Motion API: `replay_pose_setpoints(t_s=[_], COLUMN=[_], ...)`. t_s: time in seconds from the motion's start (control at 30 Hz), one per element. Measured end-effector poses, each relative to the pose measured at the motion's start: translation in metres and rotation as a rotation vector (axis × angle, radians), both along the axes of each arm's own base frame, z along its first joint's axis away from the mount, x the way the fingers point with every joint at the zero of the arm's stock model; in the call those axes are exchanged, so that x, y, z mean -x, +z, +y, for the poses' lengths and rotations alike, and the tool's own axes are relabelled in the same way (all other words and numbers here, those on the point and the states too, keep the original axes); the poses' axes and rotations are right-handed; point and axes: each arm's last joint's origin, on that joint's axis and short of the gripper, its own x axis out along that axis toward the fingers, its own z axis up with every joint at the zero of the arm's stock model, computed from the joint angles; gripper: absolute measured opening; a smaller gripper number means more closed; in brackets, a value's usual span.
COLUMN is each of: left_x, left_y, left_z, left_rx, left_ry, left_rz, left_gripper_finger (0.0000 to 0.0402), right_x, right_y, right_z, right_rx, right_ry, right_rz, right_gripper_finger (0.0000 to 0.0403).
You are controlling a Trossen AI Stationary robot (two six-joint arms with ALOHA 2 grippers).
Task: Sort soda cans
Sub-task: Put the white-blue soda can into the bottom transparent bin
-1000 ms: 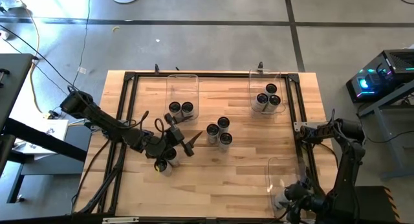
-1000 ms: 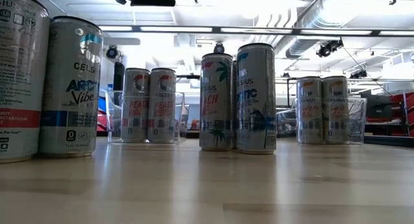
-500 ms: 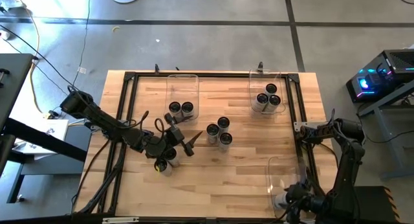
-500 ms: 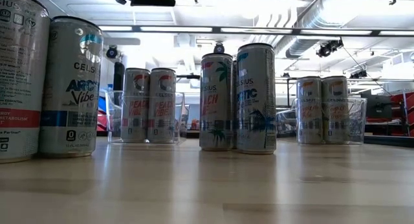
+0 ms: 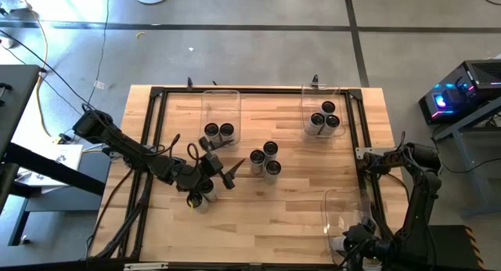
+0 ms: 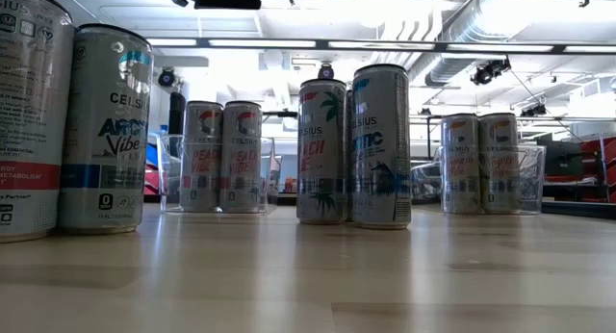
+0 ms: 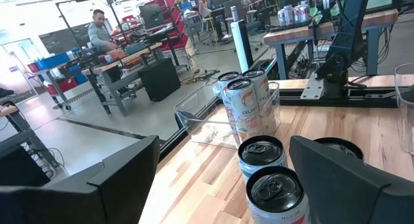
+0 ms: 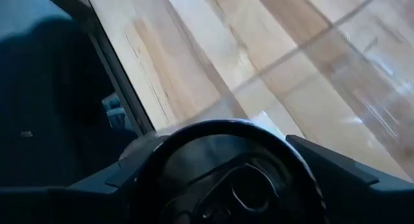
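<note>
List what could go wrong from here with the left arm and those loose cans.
1. The left gripper, open, faces three cans packed together mid-table; closing on one could topple its neighbours.
2. Two more cans stand right beside the left arm's wrist, so a careless swing might knock them over.

The right gripper moves slightly at the near right edge, with a can between its fingers.

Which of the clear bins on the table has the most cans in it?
The bin at the far right: it holds three cans. The far-left bin holds only two, and the loose trio mid-table sits in no bin.
</note>
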Motion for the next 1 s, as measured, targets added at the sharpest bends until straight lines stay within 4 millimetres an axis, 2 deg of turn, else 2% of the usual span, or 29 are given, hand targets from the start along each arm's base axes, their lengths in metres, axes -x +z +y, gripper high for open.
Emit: replay_pose_setpoints(t_s=[0.27, 0.5, 0.67, 0.9, 1.0], left_x=[0.000, 0.000, 0.000, 0.000, 0.000], left_y=[0.000, 0.000, 0.000, -0.001, -0.001], left_z=[0.000, 0.000, 0.000, 0.000, 0.000], left_rx=[0.000, 0.000, -0.001, 0.000, 0.000], left_ry=[0.000, 0.000, 0.000, 0.000, -0.001], left_rz=[0.000, 0.000, 0.001, 0.006, 0.007], left_gripper_finger=[0.0339, 0.0339, 0.0339, 0.0339, 0.0339], right_x=[-0.004, -0.020, -0.025, -0.015, -0.007], right_y=[0.000, 0.003, 0.007, 0.029, 0.032], right_z=[-0.001, -0.008, -0.014, -0.013, -0.012], right_rx=[-0.010, 0.025, 0.027, 0.034, 0.029], right_ry=[0.005, 0.070, 0.089, 0.046, 0.018], right_rz=[0.061, 0.129, 0.174, 0.202, 0.204], right_gripper_finger=[0.0292, 0.0247, 0.0240, 0.0240, 0.0240])
